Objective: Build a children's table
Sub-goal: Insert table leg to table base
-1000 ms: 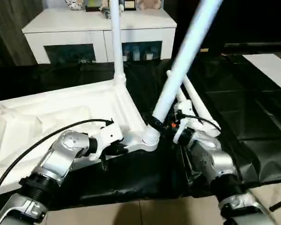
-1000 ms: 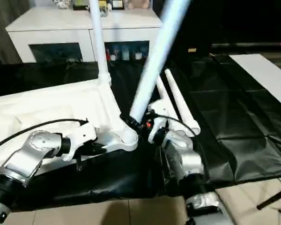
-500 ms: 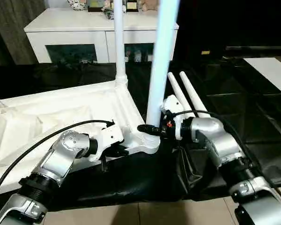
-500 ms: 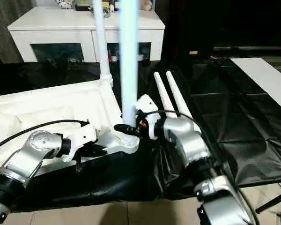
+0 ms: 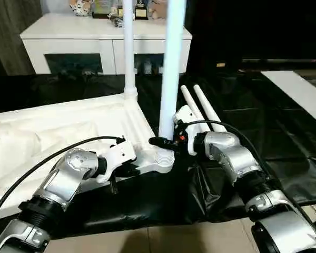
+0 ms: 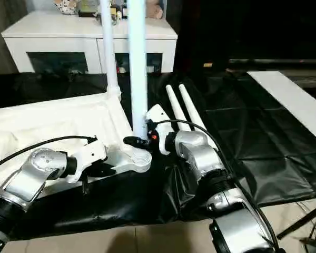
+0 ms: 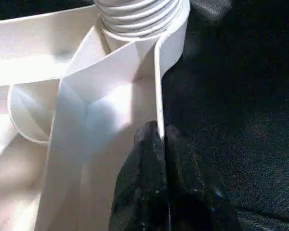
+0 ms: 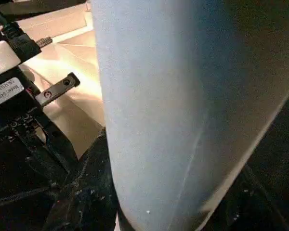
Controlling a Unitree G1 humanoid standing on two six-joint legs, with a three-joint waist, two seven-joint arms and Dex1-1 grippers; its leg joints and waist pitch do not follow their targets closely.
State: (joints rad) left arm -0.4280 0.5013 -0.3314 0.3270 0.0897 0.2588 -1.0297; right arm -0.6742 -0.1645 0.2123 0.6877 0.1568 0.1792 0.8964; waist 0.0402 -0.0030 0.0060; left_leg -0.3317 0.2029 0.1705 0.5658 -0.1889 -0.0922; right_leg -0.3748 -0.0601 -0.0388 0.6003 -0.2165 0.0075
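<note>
The white tabletop [image 5: 58,132] lies underside up on a black sheet. One white leg [image 5: 128,47] stands upright in its far corner socket. A second leg [image 5: 171,63] stands upright in the near corner socket [image 5: 165,158], and my right gripper [image 5: 164,143] is shut around its base; the wrist view shows this leg [image 8: 183,110] between the black fingers. My left gripper [image 7: 160,132] is shut on the tabletop's thin rim [image 7: 158,86] just beside that socket. Two more legs [image 5: 199,105] lie side by side on the sheet behind my right arm.
A white cabinet [image 5: 68,37] with dark glass doors stands at the back, with small items on top. A flat white board [image 5: 300,95] lies at the right on the black sheet [image 5: 263,126]. Tiled floor shows along the near edge.
The leg in my right gripper swung from leaning right to upright in the near corner socket, my right forearm turning with it. The left gripper kept its hold on the rim.
</note>
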